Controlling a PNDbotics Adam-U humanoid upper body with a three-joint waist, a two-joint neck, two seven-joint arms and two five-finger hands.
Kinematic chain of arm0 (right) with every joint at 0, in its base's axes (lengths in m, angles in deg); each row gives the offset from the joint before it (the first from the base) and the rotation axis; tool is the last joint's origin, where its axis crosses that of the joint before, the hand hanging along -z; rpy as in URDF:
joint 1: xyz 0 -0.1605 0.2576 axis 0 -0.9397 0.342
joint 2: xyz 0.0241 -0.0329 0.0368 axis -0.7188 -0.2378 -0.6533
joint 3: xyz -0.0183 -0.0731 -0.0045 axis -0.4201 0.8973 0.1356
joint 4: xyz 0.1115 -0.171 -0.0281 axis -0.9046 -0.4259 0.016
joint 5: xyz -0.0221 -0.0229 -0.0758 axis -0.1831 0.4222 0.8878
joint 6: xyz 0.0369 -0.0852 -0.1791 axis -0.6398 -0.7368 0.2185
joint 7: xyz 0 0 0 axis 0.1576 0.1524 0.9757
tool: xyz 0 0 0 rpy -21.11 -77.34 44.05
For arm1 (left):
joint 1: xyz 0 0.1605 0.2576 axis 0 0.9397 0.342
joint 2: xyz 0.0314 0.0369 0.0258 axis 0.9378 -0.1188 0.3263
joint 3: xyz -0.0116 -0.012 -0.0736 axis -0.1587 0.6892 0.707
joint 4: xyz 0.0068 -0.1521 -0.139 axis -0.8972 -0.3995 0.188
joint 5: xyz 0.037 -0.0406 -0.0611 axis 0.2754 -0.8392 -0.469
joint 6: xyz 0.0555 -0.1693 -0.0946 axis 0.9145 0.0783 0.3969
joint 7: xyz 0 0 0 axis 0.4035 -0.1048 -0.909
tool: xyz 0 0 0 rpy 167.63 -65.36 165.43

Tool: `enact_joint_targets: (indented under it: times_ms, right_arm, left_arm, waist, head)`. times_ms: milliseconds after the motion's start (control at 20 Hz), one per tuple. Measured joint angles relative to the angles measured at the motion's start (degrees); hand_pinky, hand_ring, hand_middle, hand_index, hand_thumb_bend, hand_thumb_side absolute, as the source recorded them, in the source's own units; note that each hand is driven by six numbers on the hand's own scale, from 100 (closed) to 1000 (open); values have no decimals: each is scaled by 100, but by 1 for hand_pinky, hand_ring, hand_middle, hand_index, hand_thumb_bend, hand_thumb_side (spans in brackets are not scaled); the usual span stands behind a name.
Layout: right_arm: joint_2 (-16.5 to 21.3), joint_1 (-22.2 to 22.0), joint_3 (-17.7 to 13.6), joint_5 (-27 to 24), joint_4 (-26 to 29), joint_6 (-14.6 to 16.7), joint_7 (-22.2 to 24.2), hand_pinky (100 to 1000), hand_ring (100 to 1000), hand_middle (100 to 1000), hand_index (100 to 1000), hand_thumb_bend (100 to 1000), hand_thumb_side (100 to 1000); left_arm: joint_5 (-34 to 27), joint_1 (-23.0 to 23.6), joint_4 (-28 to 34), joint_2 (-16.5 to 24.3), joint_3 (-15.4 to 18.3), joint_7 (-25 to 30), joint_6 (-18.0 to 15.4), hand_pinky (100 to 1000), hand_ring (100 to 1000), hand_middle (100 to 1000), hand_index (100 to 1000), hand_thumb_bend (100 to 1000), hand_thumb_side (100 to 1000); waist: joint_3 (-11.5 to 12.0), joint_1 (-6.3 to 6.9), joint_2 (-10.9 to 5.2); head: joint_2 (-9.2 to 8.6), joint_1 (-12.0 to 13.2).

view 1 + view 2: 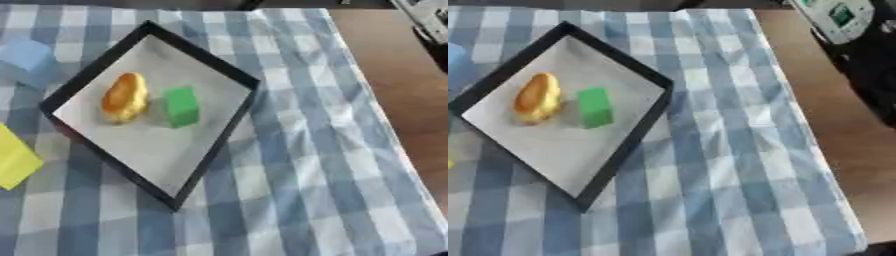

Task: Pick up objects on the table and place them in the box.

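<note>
- Hands: neither shows in either eye view, so their state cannot be told.
- Box (206,60), black-rimmed with a pale floor, lies askew on the blue-and-white checked cloth (297,165).
- Inside it, a yellow-orange bread-like object (125,97) lies just beside a green block (182,106).
- Outside the box, a blue block (26,57) and a yellow object (13,160) lie at the left edge.
- Bare brown table (398,85) shows on the right.

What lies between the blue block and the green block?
In the left eye view, the box's black rim and the orange bread-shaped piece lie between the blue block and the green block.
</note>
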Motion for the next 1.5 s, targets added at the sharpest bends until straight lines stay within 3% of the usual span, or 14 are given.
enact_joint_targets:
  times_ms: [200, 350, 700, 1000, 1500]
  right_arm:
    - [-337, 290, 254, 42, 70, -74, 214, 771, 707, 571, 694, 100, 100]
    - [-567, 429, 443, 139, 85, -103, 362, 773, 711, 575, 695, 100, 100]
    - [-1057, 472, 871, 693, 109, -255, 731, 771, 711, 576, 693, 100, 100]
    - [-1426, 564, 1156, 1084, 226, -205, 967, 770, 711, 577, 692, 100, 100]
    - [-1880, 431, 1353, 1331, 245, -220, 1151, 771, 715, 581, 697, 100, 100]
  left_arm:
    - [22, 18, 1, 111, 81, -88, -37, 822, 724, 708, 849, 100, 710]
    - [71, 49, 1, 177, 230, -287, -54, 828, 752, 732, 855, 100, 705]
    - [344, 56, 2, 346, 644, -1094, -31, 836, 766, 740, 854, 100, 687]
    - [506, -18, 4, 694, 772, -1322, -10, 838, 765, 739, 856, 100, 672]
    - [564, -71, 12, 944, 786, -1190, 21, 838, 761, 733, 858, 100, 677]
  waist:
    - [-103, 0, -167]
    - [-182, 0, -332]
    - [-274, -2, -438]
    - [-355, -3, -614]
    - [-274, -5, -627]
  head:
    - [141, 37]
    - [151, 82]
    - [181, 244]
    - [194, 394]
    - [194, 377]
